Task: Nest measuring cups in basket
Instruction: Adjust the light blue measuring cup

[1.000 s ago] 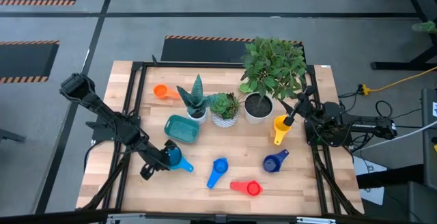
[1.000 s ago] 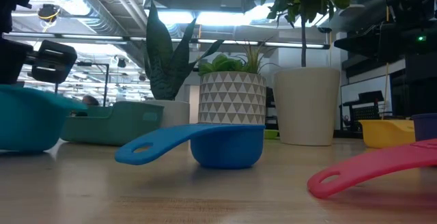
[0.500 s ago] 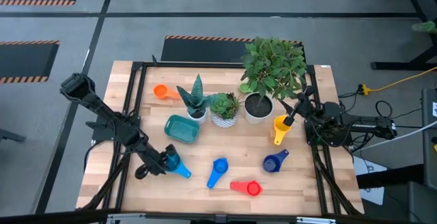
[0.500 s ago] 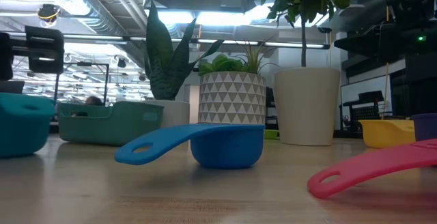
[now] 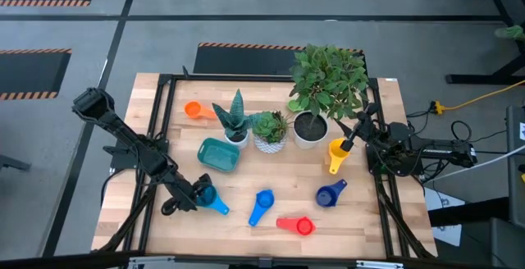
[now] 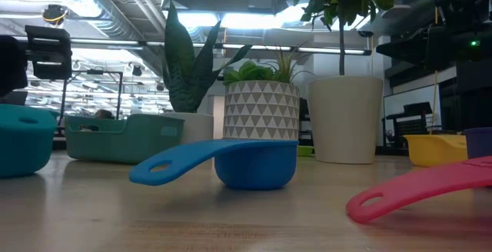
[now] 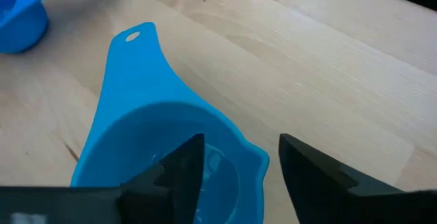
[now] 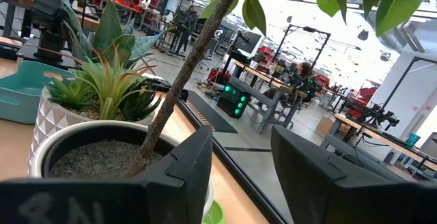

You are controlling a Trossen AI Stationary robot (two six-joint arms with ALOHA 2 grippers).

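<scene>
The light blue measuring cup [image 7: 157, 128] sits upright on the table at the near left, handle [image 7: 136, 53] pointing away from my left gripper [image 7: 240, 139]. That gripper is open and slants down over the cup [image 5: 209, 197]. The teal basket [image 5: 219, 154] lies just beyond it, holding no cup. Blue [image 5: 261, 205], red [image 5: 297, 225], navy [image 5: 328, 193], yellow [image 5: 337, 152] and orange [image 5: 193, 110] cups lie scattered on the table. My right gripper [image 8: 240, 134] waits open at the right edge. My left gripper comes slanting down from the table's left, one finger [image 7: 184, 173] over the inside of the bowl and the other [image 7: 307, 176] outside the rim [image 7: 259, 159]. I cannot tell whether either finger touches the wall. The cup rests on the table.
Three white plant pots [image 5: 271, 138] stand in a row to the right of the basket, at the table's middle. The largest plant [image 5: 326, 80] is close to my right gripper [image 5: 361, 125]. Bare wood lies along the near edge, left of the blue cup.
The light blue cup, already there a second ago, still sits on the table. My left gripper has rolled about its own axis while staying in place over the cup.
</scene>
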